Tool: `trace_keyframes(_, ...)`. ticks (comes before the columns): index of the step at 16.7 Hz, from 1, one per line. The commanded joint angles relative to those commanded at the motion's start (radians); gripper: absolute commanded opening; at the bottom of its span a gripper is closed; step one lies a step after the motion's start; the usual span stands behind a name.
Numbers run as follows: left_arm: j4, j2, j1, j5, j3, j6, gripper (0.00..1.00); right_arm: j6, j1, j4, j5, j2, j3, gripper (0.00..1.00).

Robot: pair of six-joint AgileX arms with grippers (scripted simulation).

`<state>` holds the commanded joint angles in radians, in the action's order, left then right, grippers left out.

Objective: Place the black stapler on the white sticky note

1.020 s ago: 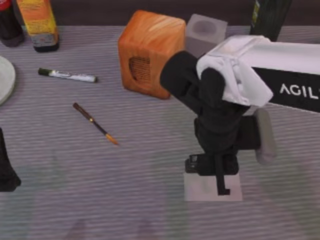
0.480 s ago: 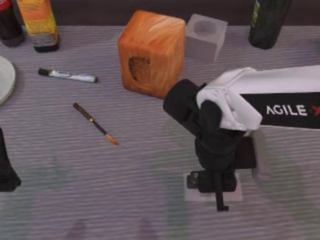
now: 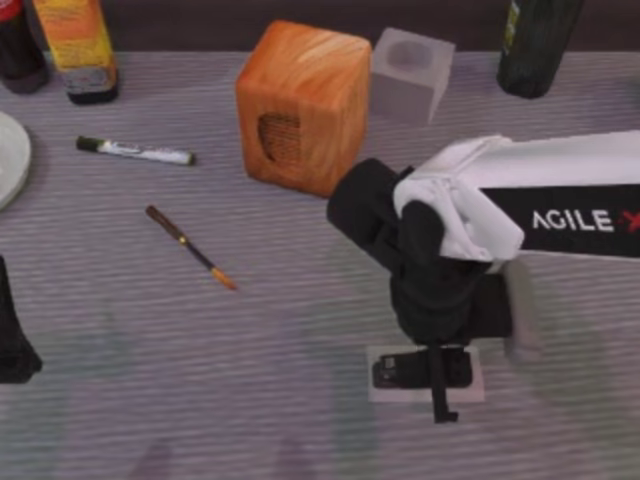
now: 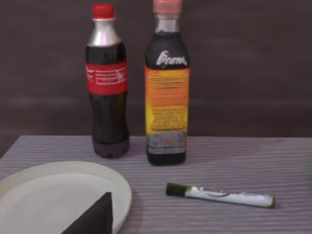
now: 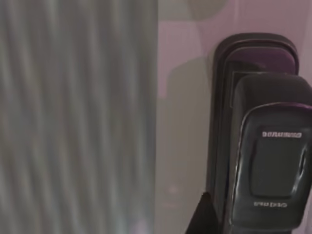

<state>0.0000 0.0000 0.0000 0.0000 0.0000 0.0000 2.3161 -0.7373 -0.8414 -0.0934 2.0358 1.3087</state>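
Right hand [image 3: 432, 375] sits low over the white sticky note [image 3: 475, 388], where the black stapler [image 3: 398, 371] lies flat so the placement holds; I cannot tell its finger state. Left hand [image 3: 12, 340] idles at the desk's [image 3: 300, 400] left edge.

Through my right wrist camera I see the black stapler [image 5: 261, 146] close up, lying flat on the white sticky note [image 5: 183, 122], its rounded end well inside the paper's edge and faint pale lettering printed on its glossy top. The note's straight edge runs alongside the stapler, and beyond it lies the striped grey table [image 5: 73, 122]. A dark wedge touches the stapler's side at the picture's edge, probably one of my fingers, though too little of it shows to be sure.
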Motion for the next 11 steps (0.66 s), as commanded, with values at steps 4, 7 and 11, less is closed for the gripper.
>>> trace_keyframes(4, 0.0, 0.0, 0.0, 0.0, 0.0, 0.0, 1.0, 0.0, 0.0, 0.0, 0.0, 0.0, 0.0, 0.9)
trace_keyframes(7, 0.0, 0.0, 0.0, 0.0, 0.0, 0.0, 1.0, 0.0, 0.0, 0.0, 0.0, 0.0, 0.0, 1.0)
trace_keyframes(11, 0.0, 0.0, 0.0, 0.0, 0.0, 0.0, 1.0, 0.0, 0.0, 0.0, 0.0, 0.0, 0.0, 1.0)
